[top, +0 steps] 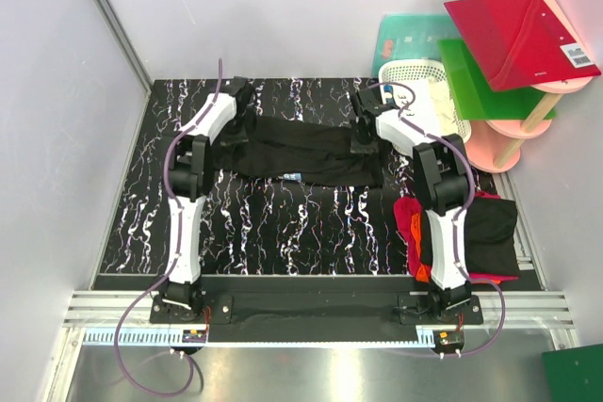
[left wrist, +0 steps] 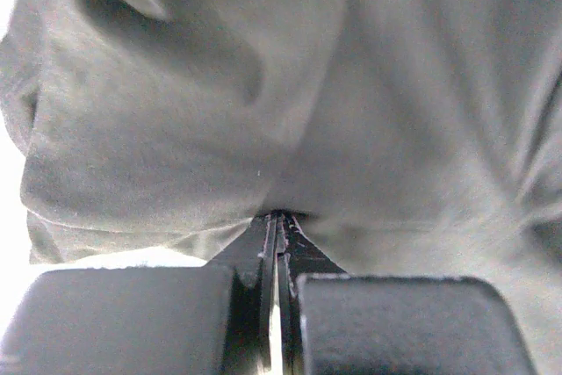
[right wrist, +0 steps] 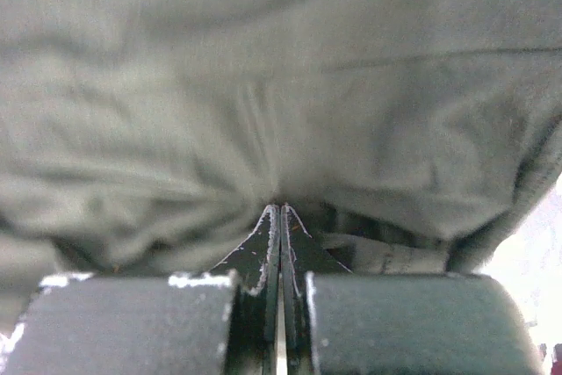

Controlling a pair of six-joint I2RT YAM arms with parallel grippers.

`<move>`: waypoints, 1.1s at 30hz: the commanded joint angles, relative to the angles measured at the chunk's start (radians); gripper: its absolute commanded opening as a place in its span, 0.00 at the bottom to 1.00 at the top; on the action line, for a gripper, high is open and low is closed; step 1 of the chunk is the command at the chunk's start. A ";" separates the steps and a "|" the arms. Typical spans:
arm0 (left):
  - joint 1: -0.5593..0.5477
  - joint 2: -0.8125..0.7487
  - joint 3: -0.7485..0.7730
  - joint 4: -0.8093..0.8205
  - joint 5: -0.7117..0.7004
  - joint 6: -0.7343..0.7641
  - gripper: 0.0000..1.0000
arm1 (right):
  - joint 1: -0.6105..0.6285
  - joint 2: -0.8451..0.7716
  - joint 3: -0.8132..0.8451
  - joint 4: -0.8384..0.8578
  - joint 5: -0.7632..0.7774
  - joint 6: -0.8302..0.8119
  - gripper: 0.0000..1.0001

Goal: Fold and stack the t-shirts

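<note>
A black t-shirt (top: 301, 150) lies stretched in a long band across the back of the marbled table (top: 264, 223). My left gripper (top: 237, 125) is shut on its left end and my right gripper (top: 364, 144) is shut on its right end. In the left wrist view the closed left gripper (left wrist: 279, 215) pinches a bunched edge of the t-shirt (left wrist: 263, 94), which fills the view. The right wrist view shows my right gripper (right wrist: 279, 208) closed on creased cloth of the same t-shirt (right wrist: 281, 103). A pile of black, red and orange t-shirts (top: 471, 233) lies at the table's right edge beside the right arm.
A white lattice basket (top: 419, 77) stands at the back right corner. Behind and beside it are a teal board (top: 405, 37), a green board (top: 480, 82) and a red board (top: 516, 30) on a pink round stand (top: 495, 143). Walls close in the left and back.
</note>
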 commanded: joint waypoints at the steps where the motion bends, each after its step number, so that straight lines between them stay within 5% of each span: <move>1: 0.008 0.144 0.341 -0.129 -0.027 0.018 0.00 | 0.004 -0.178 -0.108 -0.047 -0.093 0.006 0.00; 5: 0.009 0.238 0.538 -0.137 0.052 0.031 0.00 | 0.024 -0.276 -0.249 -0.050 -0.192 -0.020 0.00; 11: 0.011 0.187 0.431 0.105 0.273 0.058 0.00 | 0.035 -0.391 -0.361 -0.014 -0.531 -0.081 0.00; 13: 0.014 0.152 0.386 0.147 0.264 0.068 0.03 | 0.035 -0.405 -0.368 -0.014 -0.506 -0.093 0.00; 18: 0.015 -0.131 0.019 0.324 0.224 0.039 0.34 | 0.035 -0.437 -0.320 0.012 -0.351 -0.104 0.00; 19: 0.014 -0.189 -0.057 0.374 0.247 0.035 0.58 | 0.035 -0.439 -0.311 0.022 -0.299 -0.104 0.00; 22: -0.002 -0.403 -0.298 0.529 0.249 0.011 0.93 | 0.035 -0.431 -0.273 0.054 -0.224 -0.098 0.00; 25: -0.041 -0.526 -0.415 0.606 0.318 0.014 0.99 | 0.033 -0.419 -0.248 0.071 -0.161 -0.094 0.00; 28: -0.120 -0.546 -0.444 0.614 0.402 0.023 0.81 | 0.033 -0.408 -0.237 0.091 -0.112 -0.075 0.00; 30: -0.172 -0.505 -0.439 0.612 0.442 0.014 0.18 | 0.033 -0.402 -0.228 0.097 -0.101 -0.067 0.00; 31: -0.187 -0.482 -0.433 0.613 0.492 0.006 0.01 | 0.033 -0.401 -0.223 0.098 -0.093 -0.067 0.00; 33: -0.232 -0.401 -0.404 0.607 0.522 -0.009 0.00 | 0.033 -0.396 -0.222 0.098 -0.076 -0.066 0.00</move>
